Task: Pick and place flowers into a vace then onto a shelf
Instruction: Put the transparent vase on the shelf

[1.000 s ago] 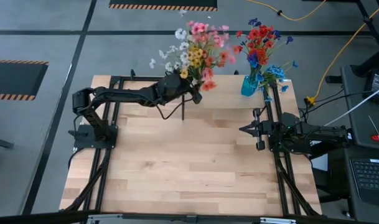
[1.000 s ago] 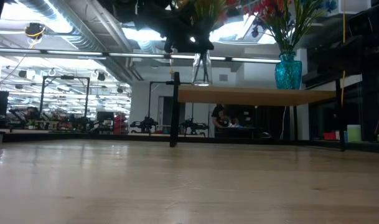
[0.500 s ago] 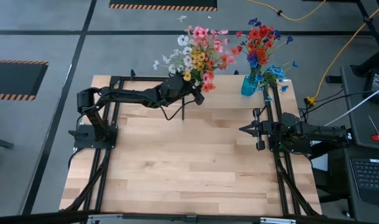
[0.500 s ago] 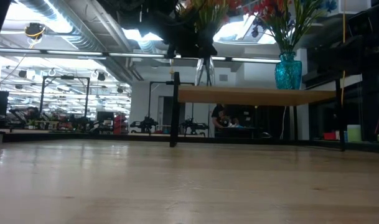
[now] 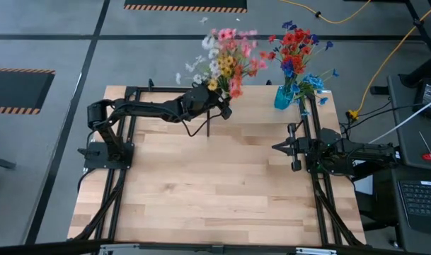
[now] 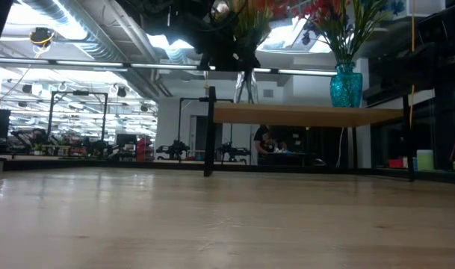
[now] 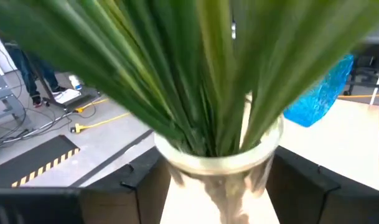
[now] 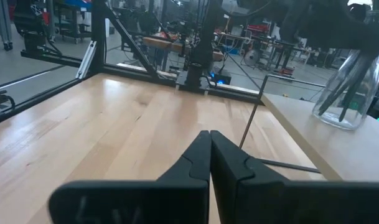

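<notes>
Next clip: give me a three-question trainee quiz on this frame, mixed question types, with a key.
1. True or false: the left gripper grips a clear vase of flowers at the shelf.
2. The right gripper's fingers are: A) wide open B) shut, empty C) shut on a stem.
3. Fill in: the vase standing free on the shelf is ____.

Key: 1 false; 2 B; 3 blue.

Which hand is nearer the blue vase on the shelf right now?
Right. The right hand waits shut over the tabletop, just in front of the blue vase; the left hand is opening around the clear vase farther along the shelf.
</notes>
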Controlling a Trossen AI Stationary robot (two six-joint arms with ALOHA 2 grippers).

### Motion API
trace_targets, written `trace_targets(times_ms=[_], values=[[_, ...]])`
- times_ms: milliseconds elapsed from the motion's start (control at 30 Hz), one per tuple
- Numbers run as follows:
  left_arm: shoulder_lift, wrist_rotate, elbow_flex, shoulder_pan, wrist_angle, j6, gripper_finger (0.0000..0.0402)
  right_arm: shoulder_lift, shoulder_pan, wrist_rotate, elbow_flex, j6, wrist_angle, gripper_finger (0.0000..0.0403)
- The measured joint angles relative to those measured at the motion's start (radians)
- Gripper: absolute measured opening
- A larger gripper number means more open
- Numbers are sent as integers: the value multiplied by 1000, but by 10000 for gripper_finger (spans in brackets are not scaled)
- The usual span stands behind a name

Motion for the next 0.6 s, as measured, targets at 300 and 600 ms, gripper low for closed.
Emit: trace_targets(times_ms=[300,600], values=[[0,11,0,0,-29,1,230,0,0,0,0,0,0,7],[-12,10,0,-16,-98,82,234,0,0,-1,0,1,0,7]])
